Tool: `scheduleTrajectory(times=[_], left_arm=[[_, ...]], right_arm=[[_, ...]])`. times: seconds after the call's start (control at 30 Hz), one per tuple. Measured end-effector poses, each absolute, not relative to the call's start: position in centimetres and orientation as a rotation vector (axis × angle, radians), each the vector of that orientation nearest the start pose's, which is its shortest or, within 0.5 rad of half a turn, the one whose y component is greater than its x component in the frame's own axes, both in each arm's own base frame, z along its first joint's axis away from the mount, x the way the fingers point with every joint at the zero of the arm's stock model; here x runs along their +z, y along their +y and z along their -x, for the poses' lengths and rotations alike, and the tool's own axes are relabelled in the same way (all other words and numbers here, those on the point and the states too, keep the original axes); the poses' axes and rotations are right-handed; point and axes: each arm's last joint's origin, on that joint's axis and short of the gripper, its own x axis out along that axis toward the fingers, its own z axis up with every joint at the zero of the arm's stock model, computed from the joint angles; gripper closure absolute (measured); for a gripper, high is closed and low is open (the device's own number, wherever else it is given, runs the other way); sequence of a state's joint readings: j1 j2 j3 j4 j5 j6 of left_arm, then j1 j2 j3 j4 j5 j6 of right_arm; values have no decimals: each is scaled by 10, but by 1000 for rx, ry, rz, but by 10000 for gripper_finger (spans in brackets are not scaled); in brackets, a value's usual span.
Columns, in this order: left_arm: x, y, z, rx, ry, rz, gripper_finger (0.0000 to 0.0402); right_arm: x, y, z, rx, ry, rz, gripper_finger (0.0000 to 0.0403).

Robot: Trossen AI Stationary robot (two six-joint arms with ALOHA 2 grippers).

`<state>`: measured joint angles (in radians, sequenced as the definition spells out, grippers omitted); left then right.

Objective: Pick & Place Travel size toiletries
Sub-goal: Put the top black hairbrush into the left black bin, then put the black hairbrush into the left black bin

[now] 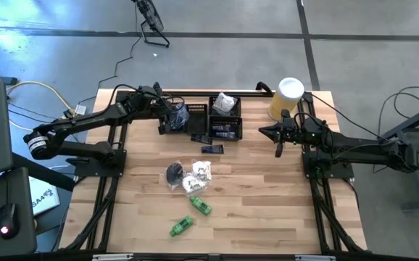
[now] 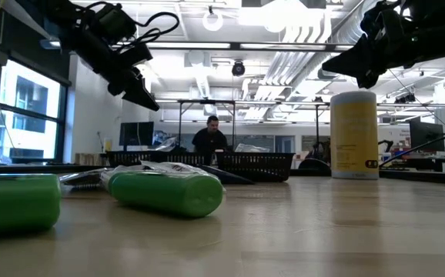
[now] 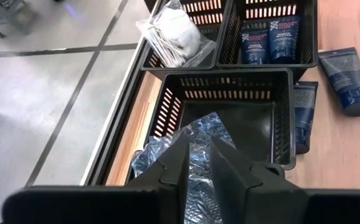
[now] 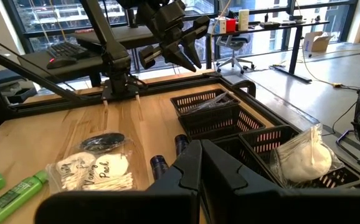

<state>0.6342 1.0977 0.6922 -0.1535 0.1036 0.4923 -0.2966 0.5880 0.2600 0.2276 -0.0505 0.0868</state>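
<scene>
The left gripper (image 3: 198, 163), jaws narrowly parted, is held above a crinkly packet (image 3: 195, 152) in the black basket (image 3: 279, 118) at the tabletop's (image 1: 267, 210) far edge. The right gripper (image 4: 200, 163), shut and empty, is held near the far right corner. Green tubes (image 1: 198, 206) are seen toward the near edge.

A robotics lab in an open-plan office. Exposed ceiling ducts (image 2: 284, 58) overhead; desks (image 4: 279, 25), office chair (image 4: 230, 45), seated person (image 2: 210, 137) beyond the table (image 1: 267, 210).
</scene>
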Motion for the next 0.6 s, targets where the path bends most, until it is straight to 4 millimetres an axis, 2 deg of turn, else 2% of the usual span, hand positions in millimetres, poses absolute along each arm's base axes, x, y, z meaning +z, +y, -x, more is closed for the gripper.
scheduleTrajectory(times=[0.6], left_arm=[[245,134,-187,352,657,-312,367]], right_arm=[[218,-42,-142,-250,89,-103,401]])
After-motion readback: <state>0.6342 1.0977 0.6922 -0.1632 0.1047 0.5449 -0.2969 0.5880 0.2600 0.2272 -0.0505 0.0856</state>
